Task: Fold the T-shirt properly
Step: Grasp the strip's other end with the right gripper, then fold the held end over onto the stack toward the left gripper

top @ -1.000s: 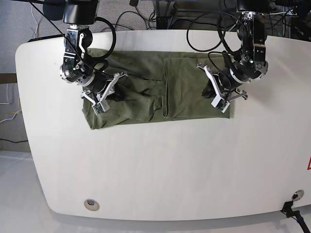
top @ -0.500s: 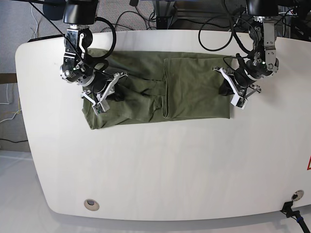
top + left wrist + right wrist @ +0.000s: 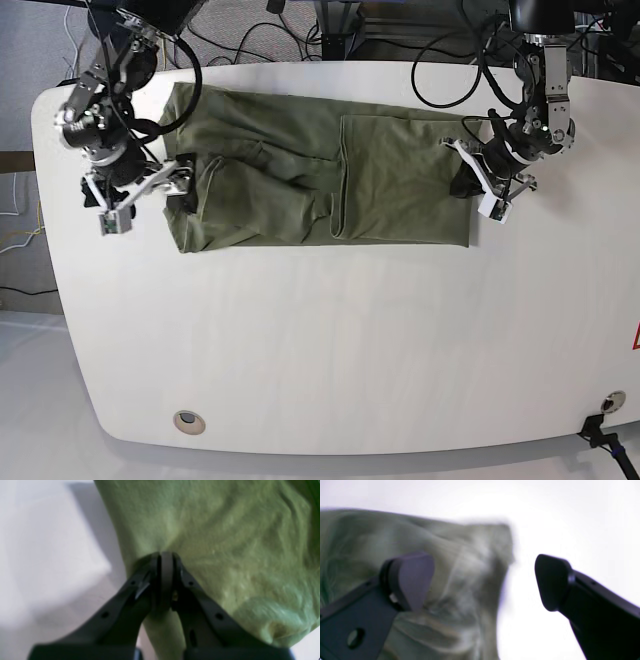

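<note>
My base camera looks straight down on the whole table (image 3: pixel 300 340). Both wrist cameras sit close behind their fingers, each sharing an end of the T-shirt (image 3: pixel 300 180) with it.

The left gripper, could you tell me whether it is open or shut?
Shut: the left gripper has its jaws pressed together, near the edge of the T-shirt.

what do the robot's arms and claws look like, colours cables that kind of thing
Both arms are black and silver, with loose black cables looping off them. The left claw has matte black fingers with small holes; the right claw has dark fingers with rounded pads.
</note>
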Controlling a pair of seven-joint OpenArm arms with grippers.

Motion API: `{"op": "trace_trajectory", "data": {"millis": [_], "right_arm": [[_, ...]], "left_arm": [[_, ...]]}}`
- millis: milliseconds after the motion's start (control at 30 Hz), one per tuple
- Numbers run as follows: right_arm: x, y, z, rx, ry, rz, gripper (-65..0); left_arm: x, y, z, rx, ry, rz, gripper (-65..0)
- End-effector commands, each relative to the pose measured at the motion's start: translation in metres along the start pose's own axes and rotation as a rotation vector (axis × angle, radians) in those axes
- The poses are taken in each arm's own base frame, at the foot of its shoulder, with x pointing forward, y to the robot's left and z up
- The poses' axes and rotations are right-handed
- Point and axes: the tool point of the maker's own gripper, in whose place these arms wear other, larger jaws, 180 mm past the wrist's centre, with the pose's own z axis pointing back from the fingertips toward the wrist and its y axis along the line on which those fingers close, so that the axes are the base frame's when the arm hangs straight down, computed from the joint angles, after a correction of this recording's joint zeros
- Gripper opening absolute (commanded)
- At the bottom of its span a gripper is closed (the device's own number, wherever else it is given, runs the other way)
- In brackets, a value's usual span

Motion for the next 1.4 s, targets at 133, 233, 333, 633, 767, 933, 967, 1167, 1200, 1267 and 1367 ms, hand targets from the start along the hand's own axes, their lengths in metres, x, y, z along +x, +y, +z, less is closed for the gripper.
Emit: {"op": "trace_trajectory", "data": {"millis": [133,233,333,633,767,933,967,1167,1200,1267,1367], "right_arm": [[-0.029,-0.045,0.012,0.003,-0.026,-0.27,0.0],[-0.058,-0.05,0.006,0.023,0.017,-0.354,0.0],[-0.073,-0.047,0.002,0.035,0.05,-0.385,0.0],[-0.082,0.016,-0.028,0.188,0.107,-0.402,0.0],[-0.084,0.042,-0.036,0.243,0.119,-0.409,0.0],[-0.082,0.06,-0.042,0.286,0.13,-0.394,-20.0],[-0.082,0.06,-0.042,0.286,0.13,-0.394,-29.4],[-0.075,0.058,-0.039,0.279,0.113,-0.371,-65.0],[-0.069,0.057,-0.036,0.273,0.097,-0.354,-65.0],[-0.048,0.065,-0.03,0.282,0.055,-0.285,-65.0],[-0.018,0.085,-0.016,0.302,0.003,-0.169,-65.0]], "left_arm": [[-0.031,0.005,0.004,0.024,0.121,-0.017,-65.0],[-0.031,0.005,0.004,0.024,0.121,-0.017,-65.0],[-0.03,0.004,0.005,0.024,0.118,-0.019,-65.0],[-0.031,0.004,0.005,0.024,0.12,-0.018,-65.0],[-0.03,0.004,0.005,0.024,0.119,-0.019,-65.0],[-0.036,0.003,0.006,0.021,0.13,-0.015,-65.0],[-0.036,0.003,0.006,0.021,0.13,-0.015,-65.0],[-0.036,0.003,0.006,0.021,0.13,-0.015,-65.0],[-0.036,0.003,0.006,0.021,0.13,-0.015,-65.0],[-0.036,0.003,0.006,0.021,0.13,-0.015,-65.0],[-0.036,0.002,0.006,0.02,0.13,-0.016,-65.0]]}}
